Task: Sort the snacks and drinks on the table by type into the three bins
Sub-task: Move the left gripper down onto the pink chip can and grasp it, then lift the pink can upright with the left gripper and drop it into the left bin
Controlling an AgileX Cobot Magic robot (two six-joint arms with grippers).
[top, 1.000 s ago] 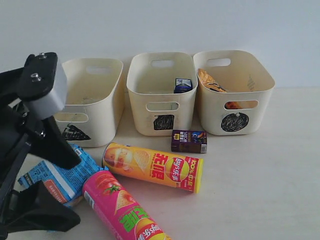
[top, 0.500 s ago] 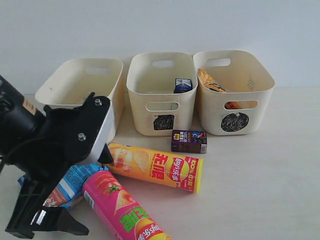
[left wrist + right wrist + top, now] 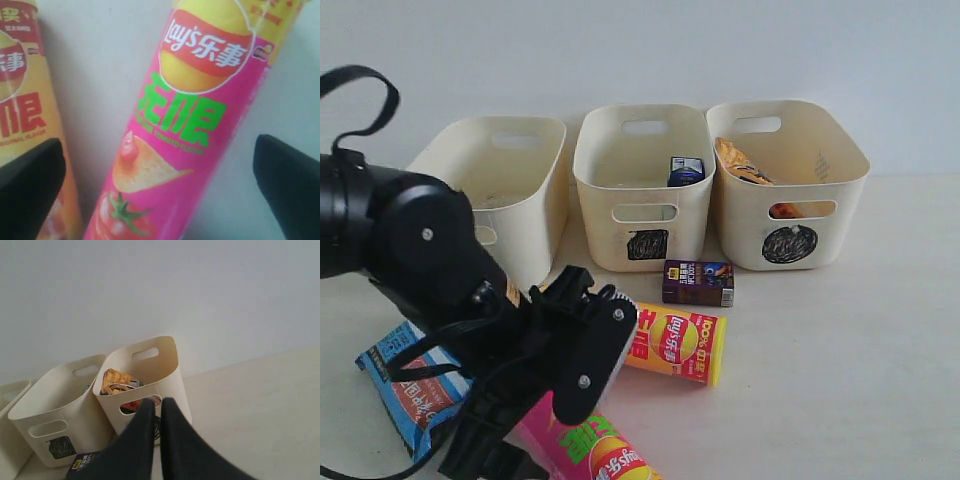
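My left gripper (image 3: 160,187) is open, and its two black fingers (image 3: 30,192) stand either side of the pink chip tube (image 3: 185,125) without touching it. In the exterior view the left arm (image 3: 430,260) covers that pink tube's (image 3: 605,455) upper half. The yellow tube (image 3: 675,345) lies beside it, and the blue packet (image 3: 405,385) lies at the left. A dark brown carton (image 3: 698,282) sits before the bins. The dark blue and white carton (image 3: 686,170) is in the middle bin (image 3: 640,215). The orange bag (image 3: 745,165) is in the right bin (image 3: 790,215). My right gripper (image 3: 156,407) is shut and holds nothing.
The left bin (image 3: 520,150) stands behind the left arm, its mark hidden. A pale wall (image 3: 640,50) rises close behind the three bins. Bare table (image 3: 850,380) stretches to the right of the yellow tube. The right wrist view shows the right bin (image 3: 150,365) and the dark carton (image 3: 82,462).
My left arm has swung right and down from beside the left bin to over the pink tube, and its jaws have opened wider. The blue packet shows more. The right gripper has not moved.
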